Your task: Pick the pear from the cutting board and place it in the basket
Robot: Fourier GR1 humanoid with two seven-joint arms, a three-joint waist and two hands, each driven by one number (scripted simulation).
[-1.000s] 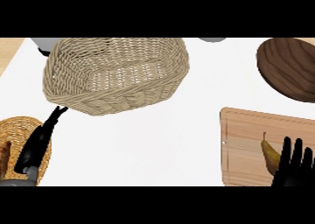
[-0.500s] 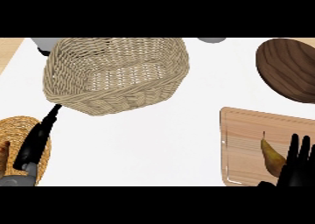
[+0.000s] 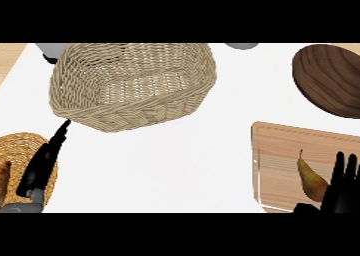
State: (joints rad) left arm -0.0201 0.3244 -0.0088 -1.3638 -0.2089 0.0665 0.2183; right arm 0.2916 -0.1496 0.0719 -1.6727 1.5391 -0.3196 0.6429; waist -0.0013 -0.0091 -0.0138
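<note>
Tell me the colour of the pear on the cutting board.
The pear is yellowish brown with a dark stem; the head view shows it.

The right hand (image 3: pixel 347 187) has edged slightly forward and rightward beside the pear (image 3: pixel 311 176).

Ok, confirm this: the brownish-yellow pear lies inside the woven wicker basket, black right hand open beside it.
Wrong on one point: the head view shows the brownish-yellow pear lying on the light wooden cutting board, not inside the woven wicker basket. The black right hand is open beside it.
</note>
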